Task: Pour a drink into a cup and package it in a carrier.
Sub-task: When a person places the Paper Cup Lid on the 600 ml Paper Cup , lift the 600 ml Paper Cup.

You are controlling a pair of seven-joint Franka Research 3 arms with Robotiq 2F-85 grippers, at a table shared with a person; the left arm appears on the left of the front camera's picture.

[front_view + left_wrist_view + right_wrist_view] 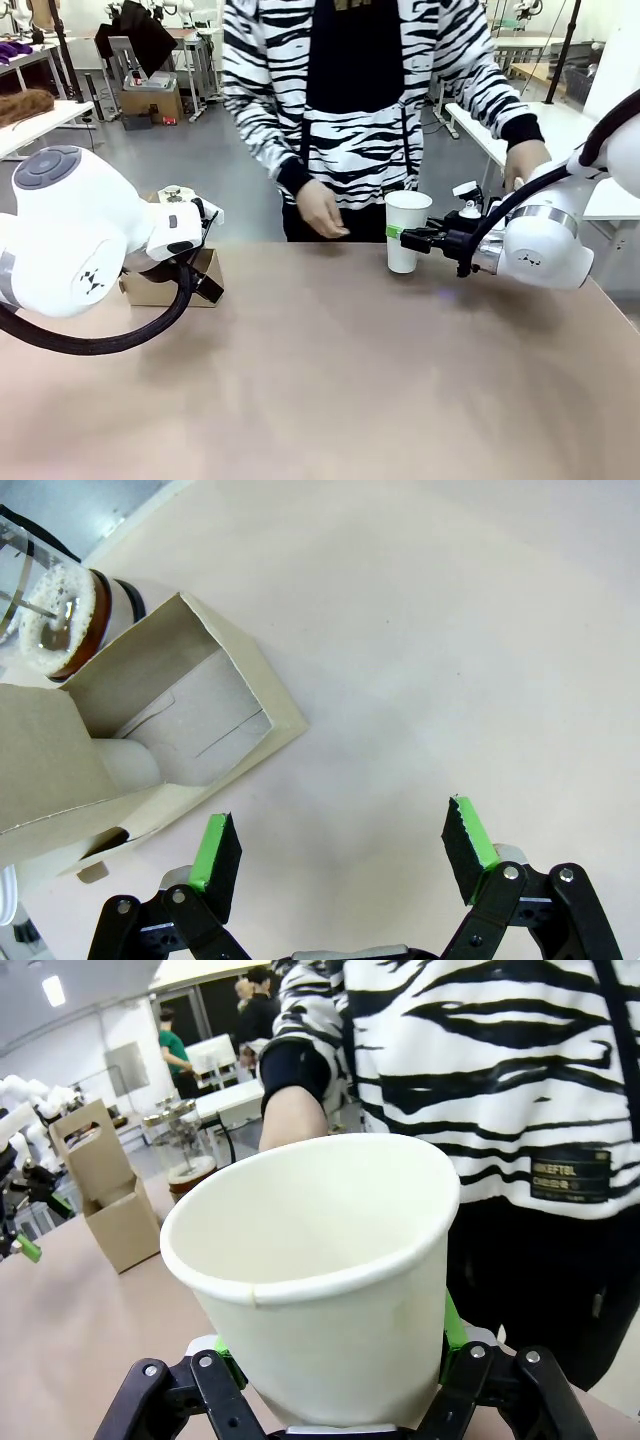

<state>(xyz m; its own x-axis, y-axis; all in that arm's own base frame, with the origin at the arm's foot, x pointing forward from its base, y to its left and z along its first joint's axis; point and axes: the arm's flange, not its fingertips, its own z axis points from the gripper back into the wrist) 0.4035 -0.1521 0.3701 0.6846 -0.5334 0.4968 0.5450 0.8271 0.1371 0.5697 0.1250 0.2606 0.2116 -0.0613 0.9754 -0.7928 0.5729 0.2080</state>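
left gripper (340,825) is hovering released beside carrier (200,710). right gripper (408,238) is grasping cup (320,1290), and should be holding it upright.

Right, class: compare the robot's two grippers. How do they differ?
The left gripper is open and empty; the right gripper is shut on the cup. The left points down at the table by the carrier; the right reaches sideways. Both are black with green pads.
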